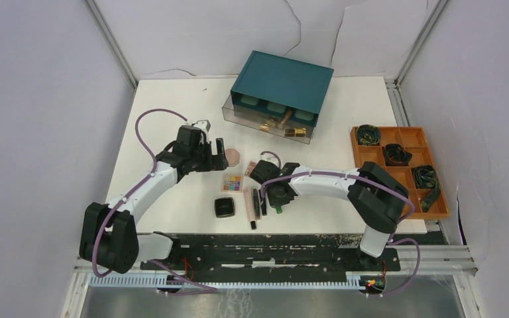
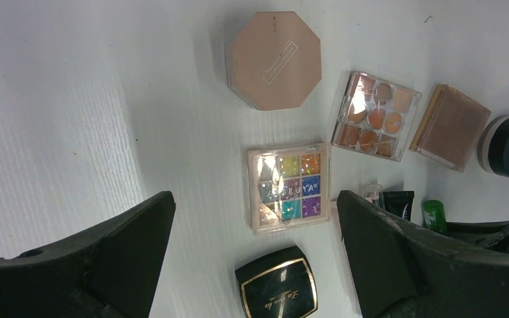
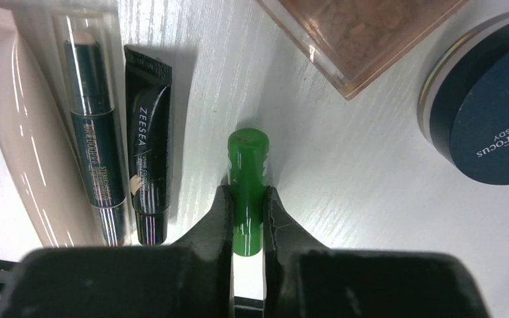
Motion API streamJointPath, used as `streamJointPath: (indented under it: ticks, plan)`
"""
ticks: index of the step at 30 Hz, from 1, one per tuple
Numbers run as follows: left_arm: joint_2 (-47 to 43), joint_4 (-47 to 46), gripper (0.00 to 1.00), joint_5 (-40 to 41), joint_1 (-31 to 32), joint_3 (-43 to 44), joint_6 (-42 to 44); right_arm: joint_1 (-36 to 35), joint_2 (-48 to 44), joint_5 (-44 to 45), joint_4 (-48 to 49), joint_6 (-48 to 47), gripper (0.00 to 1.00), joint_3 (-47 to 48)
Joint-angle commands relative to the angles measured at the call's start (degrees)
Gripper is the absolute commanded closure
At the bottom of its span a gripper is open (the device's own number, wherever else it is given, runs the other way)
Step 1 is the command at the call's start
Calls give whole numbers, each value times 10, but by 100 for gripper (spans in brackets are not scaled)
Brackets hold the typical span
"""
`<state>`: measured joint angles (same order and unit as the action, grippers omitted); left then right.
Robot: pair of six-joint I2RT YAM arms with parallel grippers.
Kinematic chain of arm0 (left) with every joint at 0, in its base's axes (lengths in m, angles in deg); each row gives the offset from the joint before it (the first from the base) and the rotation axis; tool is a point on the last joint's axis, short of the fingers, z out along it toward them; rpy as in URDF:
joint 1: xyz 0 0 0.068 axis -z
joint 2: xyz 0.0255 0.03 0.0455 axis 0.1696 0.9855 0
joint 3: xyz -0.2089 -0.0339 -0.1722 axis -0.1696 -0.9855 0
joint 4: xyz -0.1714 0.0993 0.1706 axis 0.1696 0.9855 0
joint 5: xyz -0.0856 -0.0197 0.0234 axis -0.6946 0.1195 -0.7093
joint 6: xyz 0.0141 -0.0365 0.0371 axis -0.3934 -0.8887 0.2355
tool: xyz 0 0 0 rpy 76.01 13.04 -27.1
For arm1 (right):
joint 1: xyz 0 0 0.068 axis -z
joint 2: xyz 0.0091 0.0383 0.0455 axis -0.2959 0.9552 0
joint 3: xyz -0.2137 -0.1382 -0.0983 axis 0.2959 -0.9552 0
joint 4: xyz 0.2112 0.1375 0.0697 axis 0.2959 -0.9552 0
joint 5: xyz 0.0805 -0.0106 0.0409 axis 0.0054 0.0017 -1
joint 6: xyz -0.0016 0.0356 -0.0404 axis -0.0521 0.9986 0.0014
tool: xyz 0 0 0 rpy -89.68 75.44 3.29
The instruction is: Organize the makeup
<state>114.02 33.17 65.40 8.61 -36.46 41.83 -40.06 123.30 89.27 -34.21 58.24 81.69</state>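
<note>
My right gripper (image 3: 247, 199) is shut on a small green tube (image 3: 247, 165) lying on the white table. Left of it lie a black tube (image 3: 149, 146), a clear-cased stick (image 3: 96, 132) and a beige tube (image 3: 13, 132). A brown compact (image 3: 364, 33) and a dark blue round compact (image 3: 487, 99) sit further off. My left gripper (image 2: 255, 205) hangs open above a colourful square palette (image 2: 289, 187) and a black square compact (image 2: 277, 291), touching neither. A pink octagonal compact (image 2: 275, 59) and a nude-toned palette (image 2: 376, 116) lie beyond.
A teal drawer box (image 1: 282, 83) with a drawer pulled out stands at the back centre. An orange divided tray (image 1: 407, 139) holding black coiled cables sits at the right edge. Both arms meet near the table's middle.
</note>
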Motion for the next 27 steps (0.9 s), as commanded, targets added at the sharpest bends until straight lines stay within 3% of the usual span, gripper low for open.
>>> streamJointPath:
  ticks: [1, 7, 15, 21, 27]
  plan:
    - [-14, -1, 1, -7, 0, 1, 24, -2, 12, 6, 9, 7, 96, -1]
    - [-18, 14, 6, -15, 0, 17, 24, -2, -42, 37, -88, -18, 96, 94]
    - [-78, 46, 16, -48, 4, 46, 32, 37, 2, 127, -223, -104, 96, 386]
    - [-121, 49, 20, -78, 38, 36, 13, 138, 64, 72, -201, -123, 96, 510]
    - [-149, 48, 22, -69, 86, 13, -6, 193, 133, 59, -196, -144, 97, 601]
